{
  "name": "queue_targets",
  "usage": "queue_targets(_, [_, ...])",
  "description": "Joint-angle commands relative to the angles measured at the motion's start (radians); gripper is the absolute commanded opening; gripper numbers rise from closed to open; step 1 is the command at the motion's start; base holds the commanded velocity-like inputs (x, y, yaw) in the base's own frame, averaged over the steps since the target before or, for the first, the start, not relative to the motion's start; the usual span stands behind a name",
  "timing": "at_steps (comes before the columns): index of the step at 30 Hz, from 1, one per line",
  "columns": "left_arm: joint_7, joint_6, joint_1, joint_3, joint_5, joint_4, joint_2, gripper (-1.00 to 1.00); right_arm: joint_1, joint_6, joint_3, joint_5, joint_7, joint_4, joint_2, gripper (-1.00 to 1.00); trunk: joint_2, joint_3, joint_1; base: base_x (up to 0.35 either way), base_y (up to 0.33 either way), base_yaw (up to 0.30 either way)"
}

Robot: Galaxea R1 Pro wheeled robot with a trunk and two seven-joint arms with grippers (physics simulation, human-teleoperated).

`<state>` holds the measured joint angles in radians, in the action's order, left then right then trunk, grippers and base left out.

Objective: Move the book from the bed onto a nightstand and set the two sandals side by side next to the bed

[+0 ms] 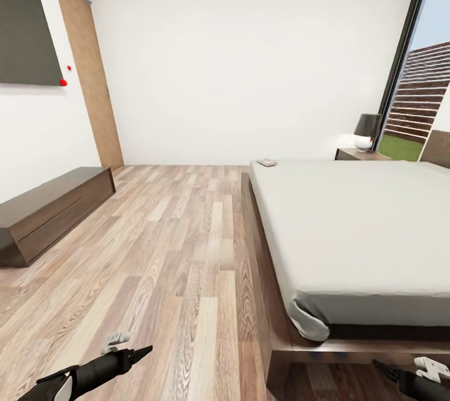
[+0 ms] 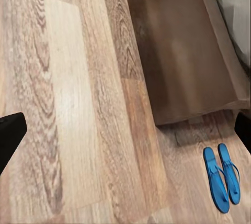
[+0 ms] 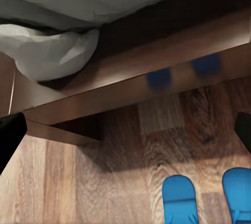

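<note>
The book [image 1: 267, 162] lies on the far left corner of the bed's grey mattress [image 1: 356, 232]. A nightstand [image 1: 359, 154] with a lamp stands beyond the bed by the window. Two blue sandals [image 2: 221, 178] lie side by side on the floor just off the bed's dark wood frame [image 2: 183, 51]. In the right wrist view the sandals' ends [image 3: 180, 198] sit below the frame's foot board [image 3: 157, 77]. My left gripper [image 1: 147, 349] hangs open over bare floor. My right gripper [image 1: 377, 363] is open too, low near the foot of the bed, holding nothing.
A low dark wood dresser [image 1: 50, 207] runs along the left wall under a dark screen [image 1: 25, 32]. A brown door [image 1: 90, 76] is in the far left corner. Wide plank floor [image 1: 175, 245] lies between the dresser and the bed. A tall window [image 1: 425, 76] is at right.
</note>
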<state>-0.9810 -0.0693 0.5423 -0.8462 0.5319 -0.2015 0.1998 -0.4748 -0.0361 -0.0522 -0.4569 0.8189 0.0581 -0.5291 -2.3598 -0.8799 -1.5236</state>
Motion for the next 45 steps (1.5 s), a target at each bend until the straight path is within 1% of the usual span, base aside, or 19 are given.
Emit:
queue_targets(1, [-0.005,-0.007,0.001,-0.008,0.007,-0.001,0.000,1.00,-0.001,-0.004,-0.005,0.006,0.003,-0.001,0.000,1.00,0.007,0.002,0.004,0.000,0.000,0.000])
queue_targets(35, [-0.005,-0.007,0.001,-0.008,0.007,-0.001,0.000,1.00,-0.001,-0.004,-0.003,0.006,0.003,-0.001,0.000,1.00,0.245,0.109,0.134,0.000,0.000,0.000])
queue_targets(37, [-0.005,-0.007,0.001,-0.008,0.007,-0.001,0.000,1.00,-0.001,-0.004,-0.003,0.006,0.003,-0.001,0.004,1.00,0.259,0.115,0.142,0.000,0.000,0.000])
queue_targets(40, [-0.005,-0.007,0.001,-0.008,0.007,-0.001,0.000,1.00,-0.001,-0.004,-0.004,0.006,0.003,0.000,0.017,1.00,0.280,0.124,0.154,0.000,0.000,0.000])
queue_targets(45, [-0.005,-0.007,0.001,-0.008,0.007,-0.001,0.000,1.00,-0.001,-0.004,-0.005,0.006,0.003,0.000,0.021,1.00,0.315,0.140,0.173,0.000,0.000,0.000])
